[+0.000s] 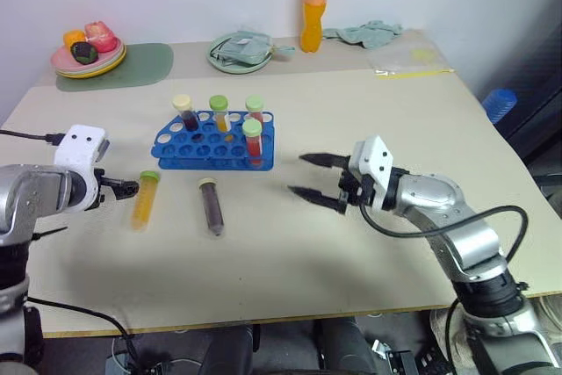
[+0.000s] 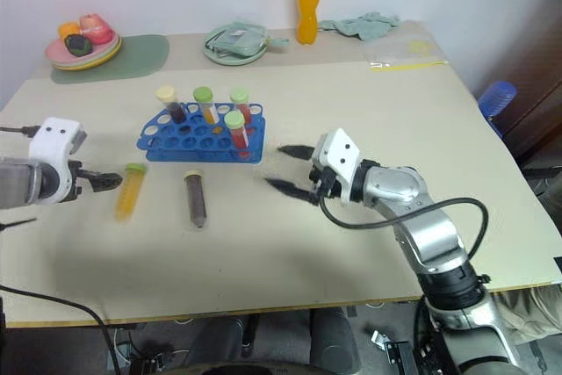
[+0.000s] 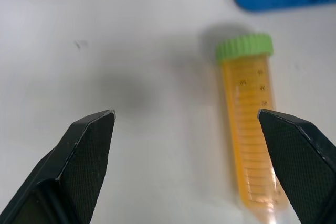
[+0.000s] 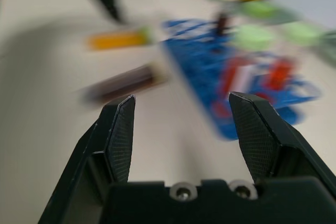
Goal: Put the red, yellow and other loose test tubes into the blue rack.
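Observation:
The blue rack stands mid-table with several capped tubes upright in it, among them a red tube at its near right corner. Two loose tubes lie in front of it: a yellow tube with a green cap and a dark tube with a cream cap. My left gripper is open just left of the yellow tube; in the left wrist view the yellow tube lies close to one finger. My right gripper is open and empty, right of the rack and pointing toward it.
At the far edge are a plate of food on a green mat, a green dish, an orange drink bottle, a green cloth and a clear bag. Cables hang at the near corners.

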